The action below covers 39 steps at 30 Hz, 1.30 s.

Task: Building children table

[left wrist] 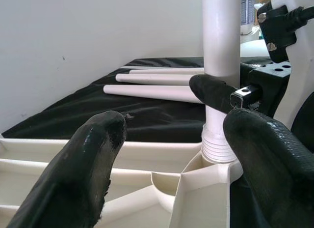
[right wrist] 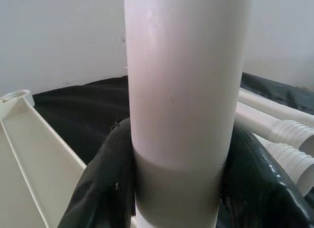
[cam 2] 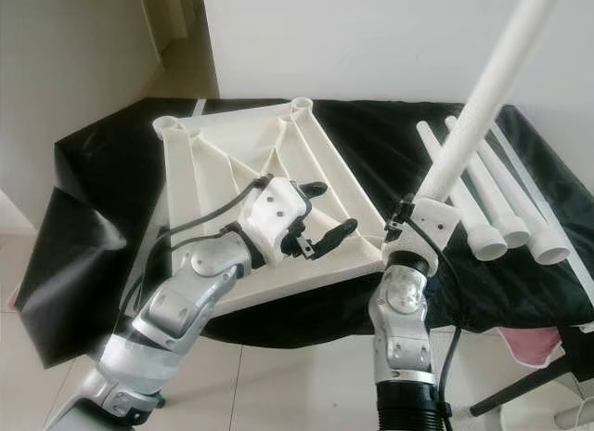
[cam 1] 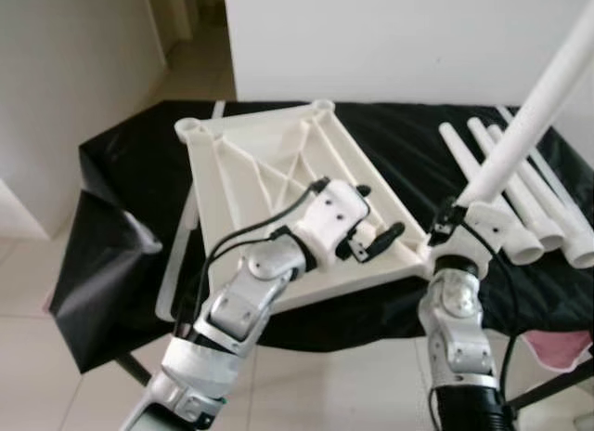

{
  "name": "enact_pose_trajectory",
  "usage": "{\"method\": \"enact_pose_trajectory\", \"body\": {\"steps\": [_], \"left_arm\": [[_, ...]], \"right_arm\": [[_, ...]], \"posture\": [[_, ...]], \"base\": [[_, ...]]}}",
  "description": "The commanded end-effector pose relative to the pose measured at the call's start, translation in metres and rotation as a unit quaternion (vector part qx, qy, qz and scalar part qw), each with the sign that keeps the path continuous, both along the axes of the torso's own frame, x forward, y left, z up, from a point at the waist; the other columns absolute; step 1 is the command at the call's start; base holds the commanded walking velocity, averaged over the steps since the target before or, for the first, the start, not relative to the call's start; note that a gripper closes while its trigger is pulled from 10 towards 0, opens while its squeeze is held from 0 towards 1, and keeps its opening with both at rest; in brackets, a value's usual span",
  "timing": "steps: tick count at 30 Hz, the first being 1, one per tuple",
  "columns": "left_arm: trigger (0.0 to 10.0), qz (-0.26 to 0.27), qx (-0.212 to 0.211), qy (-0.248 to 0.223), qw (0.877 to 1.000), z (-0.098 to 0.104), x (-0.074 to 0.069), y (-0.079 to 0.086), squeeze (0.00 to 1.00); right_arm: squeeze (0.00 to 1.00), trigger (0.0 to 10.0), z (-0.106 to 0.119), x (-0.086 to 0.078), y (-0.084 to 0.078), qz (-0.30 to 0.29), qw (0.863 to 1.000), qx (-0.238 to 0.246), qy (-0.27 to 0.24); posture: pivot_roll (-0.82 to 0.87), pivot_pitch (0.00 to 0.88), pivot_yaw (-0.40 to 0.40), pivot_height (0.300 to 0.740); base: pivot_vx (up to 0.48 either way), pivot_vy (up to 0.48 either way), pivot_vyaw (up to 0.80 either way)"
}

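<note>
Gripping leg (cam 1: 529, 124), R end effector (cam 1: 455, 228)

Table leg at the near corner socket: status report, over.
Right tool shut on upright leg, threaded end seated in tabletop corner socket. Left tool open, hovering over tabletop. Three spare legs lie alongside, clear.

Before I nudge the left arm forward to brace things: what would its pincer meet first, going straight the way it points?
Most likely the upright white leg held by the right pincer, at the tabletop corner socket; depth is uncertain. The left pincer is open.
</note>
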<state>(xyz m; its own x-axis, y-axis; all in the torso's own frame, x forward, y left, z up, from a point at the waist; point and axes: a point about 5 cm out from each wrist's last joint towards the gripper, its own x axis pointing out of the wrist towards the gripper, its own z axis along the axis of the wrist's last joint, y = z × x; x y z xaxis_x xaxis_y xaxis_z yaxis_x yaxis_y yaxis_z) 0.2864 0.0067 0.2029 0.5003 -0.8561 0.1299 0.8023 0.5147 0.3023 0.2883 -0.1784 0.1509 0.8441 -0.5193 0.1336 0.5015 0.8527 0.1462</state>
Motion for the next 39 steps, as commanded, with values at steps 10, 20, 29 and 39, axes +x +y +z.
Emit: {"method": "enact_pose_trajectory", "body": {"steps": [10, 20, 29, 39], "left_arm": [[10.0, -0.014, 0.007, -0.008, 1.000, 0.0032, 0.0004, -0.0025, 0.00], [10.0, -0.020, 0.007, -0.011, 1.000, 0.0037, -0.0006, -0.0033, 0.00], [10.0, -0.022, 0.009, -0.012, 1.000, 0.0038, -0.0014, -0.0038, 0.00], [10.0, -0.022, 0.008, -0.009, 1.000, 0.0034, -0.0020, -0.0044, 0.00]], "right_arm": [[0.00, 10.0, -0.0304, -0.0051, -0.0132, -0.080, 0.993, 0.027, 0.079], [0.00, 10.0, -0.0290, -0.0034, -0.0110, -0.094, 0.992, 0.029, 0.075], [0.00, 10.0, -0.0289, -0.0035, -0.0120, -0.105, 0.991, 0.027, 0.074], [0.00, 10.0, -0.0275, -0.0033, -0.0124, -0.107, 0.992, 0.018, 0.069]], "posture": [[-0.08, 0.000, 0.006, 0.740], [-0.08, 0.000, 0.012, 0.740], [-0.08, 0.000, 0.014, 0.740], [-0.08, 0.000, 0.009, 0.740]], "base": [[0.000, 0.000, 0.00], [0.000, 0.000, 0.00], [0.000, 0.000, 0.00], [0.000, 0.000, 0.00]]}}
